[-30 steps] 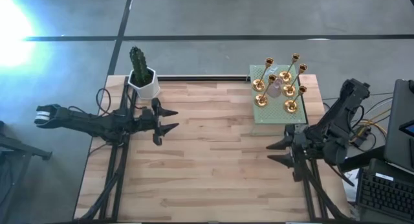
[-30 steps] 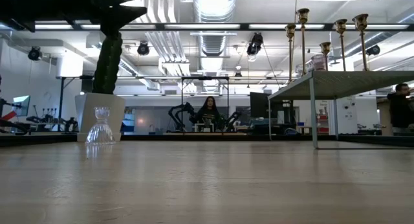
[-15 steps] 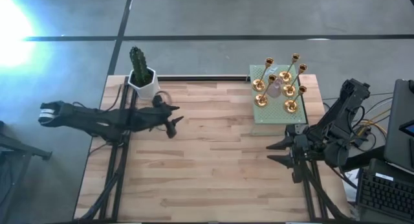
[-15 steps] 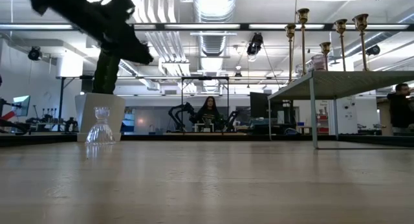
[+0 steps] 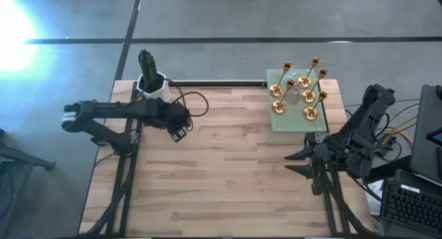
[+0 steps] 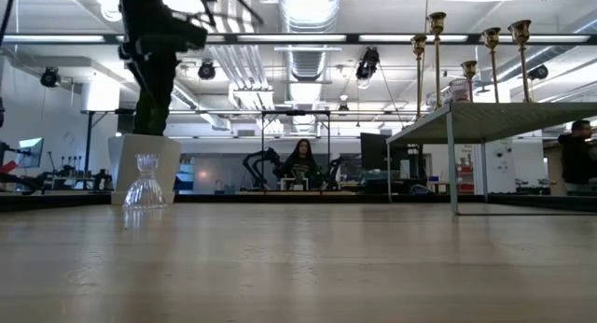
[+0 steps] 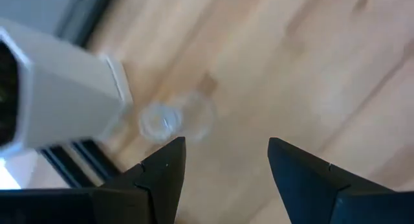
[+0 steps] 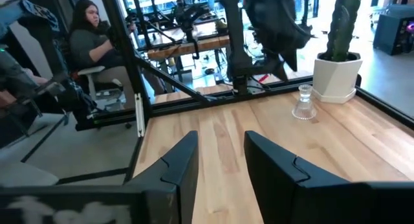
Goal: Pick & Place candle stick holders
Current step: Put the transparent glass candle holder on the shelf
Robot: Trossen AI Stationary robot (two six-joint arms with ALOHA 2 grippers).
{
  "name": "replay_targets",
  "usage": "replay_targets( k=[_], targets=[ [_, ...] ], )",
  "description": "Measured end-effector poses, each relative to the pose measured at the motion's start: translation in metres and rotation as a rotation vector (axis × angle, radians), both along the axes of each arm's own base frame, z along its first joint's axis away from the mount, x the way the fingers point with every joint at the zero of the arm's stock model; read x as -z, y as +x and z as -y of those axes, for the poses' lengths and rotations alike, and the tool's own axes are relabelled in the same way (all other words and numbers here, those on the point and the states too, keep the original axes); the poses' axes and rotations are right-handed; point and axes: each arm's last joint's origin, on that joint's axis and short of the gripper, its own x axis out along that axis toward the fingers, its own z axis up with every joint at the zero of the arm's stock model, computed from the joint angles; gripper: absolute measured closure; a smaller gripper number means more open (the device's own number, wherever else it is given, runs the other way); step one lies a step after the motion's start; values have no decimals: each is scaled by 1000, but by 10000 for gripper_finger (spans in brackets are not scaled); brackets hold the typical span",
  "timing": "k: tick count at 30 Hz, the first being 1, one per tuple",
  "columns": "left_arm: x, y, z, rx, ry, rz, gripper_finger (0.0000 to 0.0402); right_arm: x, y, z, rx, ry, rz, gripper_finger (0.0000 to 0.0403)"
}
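While left gripper (image 5: 181,132) gapes above clear holder (image 7: 167,120), pot (image 7: 58,94) beside.

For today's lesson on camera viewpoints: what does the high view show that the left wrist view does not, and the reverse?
Only the high view shows the gold holders on the raised shelf and the waiting right gripper. Only the left wrist view shows the glass holder clearly, ahead of the open fingers. Both show the left gripper, the white pot and the table.
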Motion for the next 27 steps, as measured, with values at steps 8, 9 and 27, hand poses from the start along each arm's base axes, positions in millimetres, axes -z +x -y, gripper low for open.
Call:
replay_targets(
  k=[8,9,27],
  targets=[
    [25,-7,-33,-96,-128,-180,177,0,0,0,-1,-7,-1,282],
    [27,-9,-37,-112,-130,-187,177,0,0,0,-1,-7,-1,281],
    [61,-8,-69,-66,-210,-216,177,0,0,0,-3,-5,-1,286]
  ],
)
